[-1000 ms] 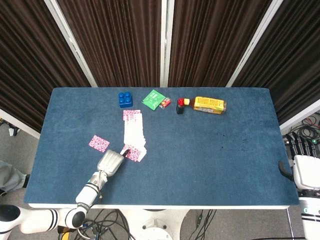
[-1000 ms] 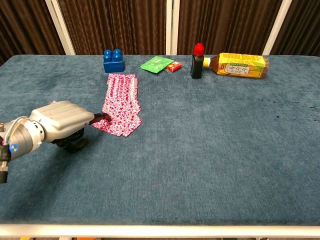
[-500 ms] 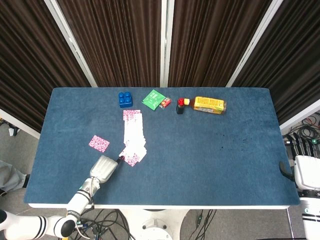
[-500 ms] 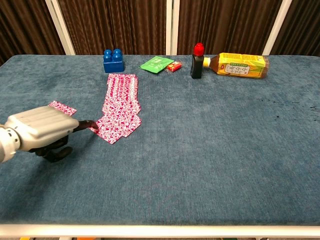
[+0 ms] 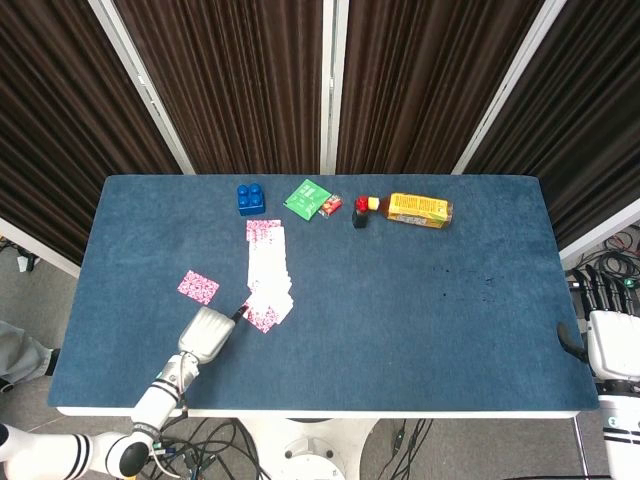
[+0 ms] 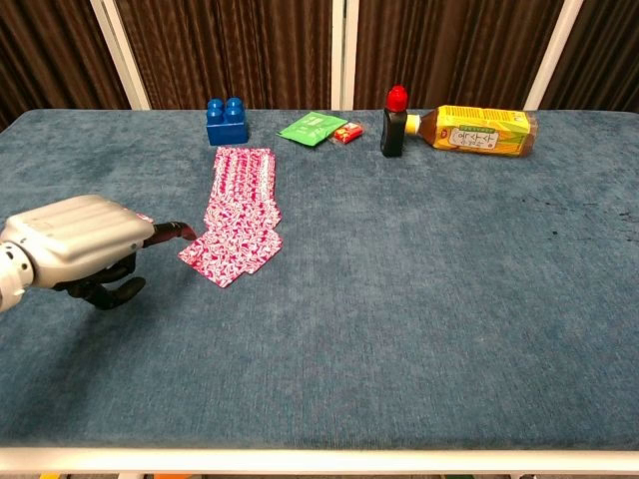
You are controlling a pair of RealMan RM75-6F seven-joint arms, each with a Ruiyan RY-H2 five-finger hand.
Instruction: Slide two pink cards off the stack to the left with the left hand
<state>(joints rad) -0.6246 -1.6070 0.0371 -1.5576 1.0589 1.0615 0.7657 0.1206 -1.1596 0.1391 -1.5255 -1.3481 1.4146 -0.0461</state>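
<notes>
Blue felt-like cloth covers the counter [image 5: 400, 300], which fills both views in front of dark brown curtains [image 5: 230, 80].

The left hand [image 6: 75, 247] sits low over the near left part of the counter, its silver back facing up. One dark finger [image 6: 172, 232] points out toward the pink cards, with its tip just beside the nearest card's corner; whether it touches cannot be told. The other fingers are curled in under the palm, and nothing is held in them. In the head view the same hand [image 5: 205, 333] shows at the near-left end of the card spread.

The right hand [image 5: 605, 335] is only partly seen at the far right edge of the head view, off the counter; whether its fingers are apart or together cannot be told.

The stack of pink cards [image 6: 240, 205] lies fanned in a long strip left of centre, running from near the blue block down to a few cards splayed at the near end. One single pink card [image 5: 198, 287] lies apart, to the left of the strip.

Along the far edge lie a yellow bottle [image 6: 479, 130] on its side, a blue toy block [image 6: 227, 121], a green packet [image 6: 312, 128], an upright dark bottle with a red cap [image 6: 394, 122], and a small red packet [image 6: 347, 132].
</notes>
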